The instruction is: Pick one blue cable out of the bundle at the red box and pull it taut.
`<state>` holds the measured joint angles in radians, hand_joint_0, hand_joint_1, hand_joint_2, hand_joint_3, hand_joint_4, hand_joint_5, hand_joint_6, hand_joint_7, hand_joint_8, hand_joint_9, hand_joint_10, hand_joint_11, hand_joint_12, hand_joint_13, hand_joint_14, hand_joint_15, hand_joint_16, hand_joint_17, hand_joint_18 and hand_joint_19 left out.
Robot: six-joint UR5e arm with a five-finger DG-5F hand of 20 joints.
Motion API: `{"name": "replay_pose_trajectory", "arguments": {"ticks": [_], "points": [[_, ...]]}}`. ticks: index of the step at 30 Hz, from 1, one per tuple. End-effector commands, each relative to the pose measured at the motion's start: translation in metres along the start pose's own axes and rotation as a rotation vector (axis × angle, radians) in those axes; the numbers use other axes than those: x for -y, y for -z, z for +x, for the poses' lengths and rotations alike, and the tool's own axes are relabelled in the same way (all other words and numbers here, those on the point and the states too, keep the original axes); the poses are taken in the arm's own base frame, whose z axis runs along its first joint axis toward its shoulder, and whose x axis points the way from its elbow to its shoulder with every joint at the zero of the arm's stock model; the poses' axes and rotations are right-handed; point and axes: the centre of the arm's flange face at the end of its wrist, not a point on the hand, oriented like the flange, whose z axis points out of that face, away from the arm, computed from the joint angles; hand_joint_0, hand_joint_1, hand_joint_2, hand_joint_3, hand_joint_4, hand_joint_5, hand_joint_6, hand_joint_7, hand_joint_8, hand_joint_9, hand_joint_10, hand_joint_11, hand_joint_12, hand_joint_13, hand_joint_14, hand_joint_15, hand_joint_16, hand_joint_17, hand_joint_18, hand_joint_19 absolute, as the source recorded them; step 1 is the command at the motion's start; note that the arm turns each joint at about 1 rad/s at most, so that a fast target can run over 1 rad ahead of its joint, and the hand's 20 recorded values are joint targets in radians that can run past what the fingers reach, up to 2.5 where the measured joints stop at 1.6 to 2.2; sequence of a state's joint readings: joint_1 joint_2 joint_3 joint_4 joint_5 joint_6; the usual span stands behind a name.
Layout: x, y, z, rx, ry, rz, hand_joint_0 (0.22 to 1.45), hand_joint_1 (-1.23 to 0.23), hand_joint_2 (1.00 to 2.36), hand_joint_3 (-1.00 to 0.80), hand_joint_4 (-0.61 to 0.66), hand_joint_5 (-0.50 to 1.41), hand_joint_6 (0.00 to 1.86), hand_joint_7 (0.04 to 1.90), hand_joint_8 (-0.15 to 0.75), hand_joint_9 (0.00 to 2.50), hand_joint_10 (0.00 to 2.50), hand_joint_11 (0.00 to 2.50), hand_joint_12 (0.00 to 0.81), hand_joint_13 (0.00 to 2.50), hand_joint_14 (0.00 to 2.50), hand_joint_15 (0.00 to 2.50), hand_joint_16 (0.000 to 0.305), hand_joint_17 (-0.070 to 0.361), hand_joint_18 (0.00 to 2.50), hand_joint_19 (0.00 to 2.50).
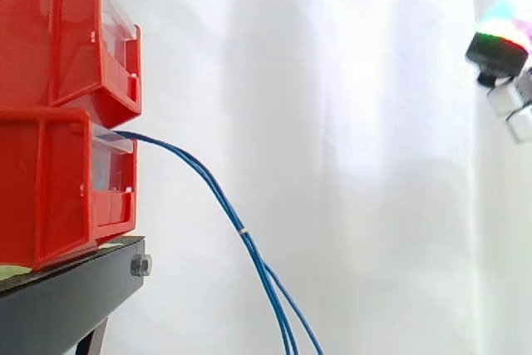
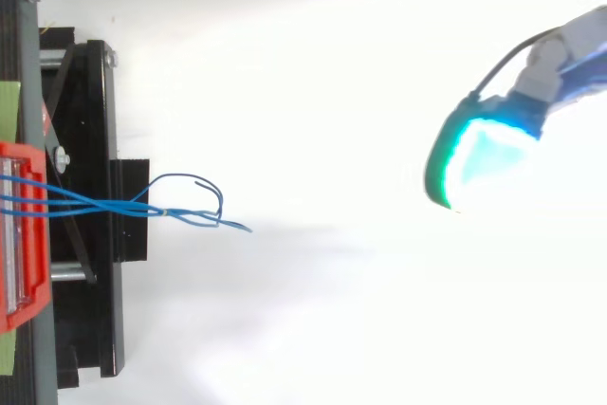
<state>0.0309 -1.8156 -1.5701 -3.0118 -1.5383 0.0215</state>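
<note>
Whether the hand [image 2: 484, 154] is spread or closed cannot be told; it is seen high up, well apart from the work, with nothing held. Farther off, the blue cables [image 1: 241, 222] are seen drooping from the front of the lower red box [image 1: 58, 189] on the black stand [image 1: 66, 297], pressed together and bound by a pale tie [image 1: 243, 229]. Beyond the tie, the strands are crossed and looped. Several strands could be caught at once because they lie touching, and the box might be dragged forward if the bound bundle were pulled.
</note>
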Motion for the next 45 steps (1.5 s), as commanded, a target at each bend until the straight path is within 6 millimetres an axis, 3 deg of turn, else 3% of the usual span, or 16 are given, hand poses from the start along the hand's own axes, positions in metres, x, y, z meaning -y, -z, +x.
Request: {"name": "replay_pose_trajectory", "arguments": {"ticks": [1, 6, 7, 11, 19, 23, 34, 45], "points": [[0.022, -0.017, -0.005, 0.009, -0.005, 0.001, 0.41, -0.65, 1.00, -0.50, 0.28, -0.20, 0.50, 0.71, 0.315, 0.44, 0.00, 0.18, 0.387, 0.23, 0.00, 0.15, 0.064, 0.144, 0.15, 0.21], [0.052, -0.039, -0.016, 0.062, -0.011, -0.019, 0.40, -0.67, 1.00, -0.50, 0.26, -0.21, 0.50, 0.72, 0.298, 0.35, 0.00, 0.15, 0.388, 0.13, 0.00, 0.13, 0.063, 0.142, 0.04, 0.18], [0.067, -0.048, -0.022, 0.091, -0.018, -0.022, 0.40, -0.68, 1.00, -0.50, 0.25, -0.21, 0.50, 0.72, 0.296, 0.34, 0.00, 0.14, 0.389, 0.12, 0.01, 0.12, 0.063, 0.142, 0.03, 0.18], [0.098, -0.067, -0.032, 0.136, -0.051, -0.049, 0.40, -0.70, 1.00, -0.50, 0.25, -0.21, 0.50, 0.71, 0.292, 0.32, 0.00, 0.12, 0.388, 0.11, 0.00, 0.12, 0.063, 0.142, 0.01, 0.16], [0.119, -0.083, -0.043, 0.205, -0.037, -0.102, 0.41, -0.73, 1.00, -0.50, 0.24, -0.21, 0.50, 0.72, 0.285, 0.32, 0.00, 0.13, 0.384, 0.11, 0.00, 0.11, 0.062, 0.139, 0.01, 0.18], [0.144, -0.100, -0.036, 0.203, -0.008, -0.131, 0.43, -0.74, 1.00, -0.50, 0.24, -0.21, 0.50, 0.72, 0.281, 0.34, 0.00, 0.15, 0.377, 0.11, 0.00, 0.12, 0.061, 0.136, 0.01, 0.19], [0.153, -0.119, -0.004, 0.220, 0.075, -0.181, 0.44, -0.74, 1.00, -0.50, 0.25, -0.20, 0.50, 0.72, 0.288, 0.39, 0.00, 0.15, 0.375, 0.17, 0.00, 0.11, 0.060, 0.135, 0.08, 0.17], [0.163, -0.172, 0.013, 0.137, 0.036, -0.249, 0.44, -0.71, 1.00, -0.50, 0.26, -0.20, 0.50, 0.72, 0.293, 0.41, 0.00, 0.15, 0.375, 0.18, 0.00, 0.12, 0.060, 0.135, 0.10, 0.19]]}}
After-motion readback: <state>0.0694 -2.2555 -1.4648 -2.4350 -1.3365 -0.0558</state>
